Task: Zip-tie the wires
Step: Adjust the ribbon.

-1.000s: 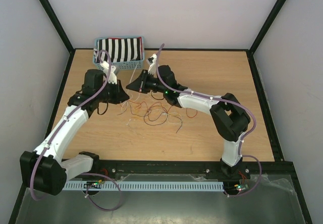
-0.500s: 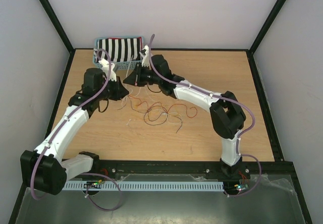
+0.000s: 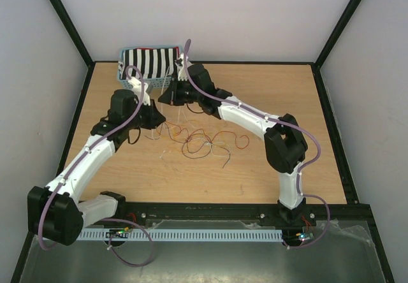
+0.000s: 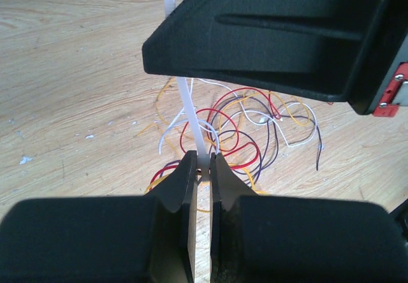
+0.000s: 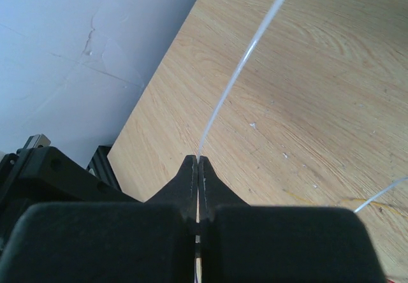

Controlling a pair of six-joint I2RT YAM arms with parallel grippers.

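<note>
Where wires (image 4: pixel 237 129) bunch, left end effector (image 4: pixel 203 162) pinches the zip tie (image 4: pixel 191 117) — right end effector (image 5: pixel 197 162), its tail; head hidden.

**Arms:** two, a left arm (image 3: pixel 89 159) and a right arm (image 3: pixel 248 120).

**Grippers:** two, one per arm, the left gripper (image 4: pixel 203 162) and the right gripper (image 5: pixel 197 162). Each has two fingers, four in all.

**Purple cables** (image 3: pixel 317 150): two, one along each arm.

**Zip tie** (image 4: pixel 191 114): one, a single white strap.

**Wires** (image 3: pixel 197 139): one tangle. Four colours can be counted in the left wrist view: red, yellow-orange, white and dark purple. The strands cross too often to count them singly.

**Basket** (image 3: pixel 159 78): one.

**Striped cloth** (image 3: pixel 150 61): one, in the basket.

**Table** (image 3: pixel 268 181): one.
</note>
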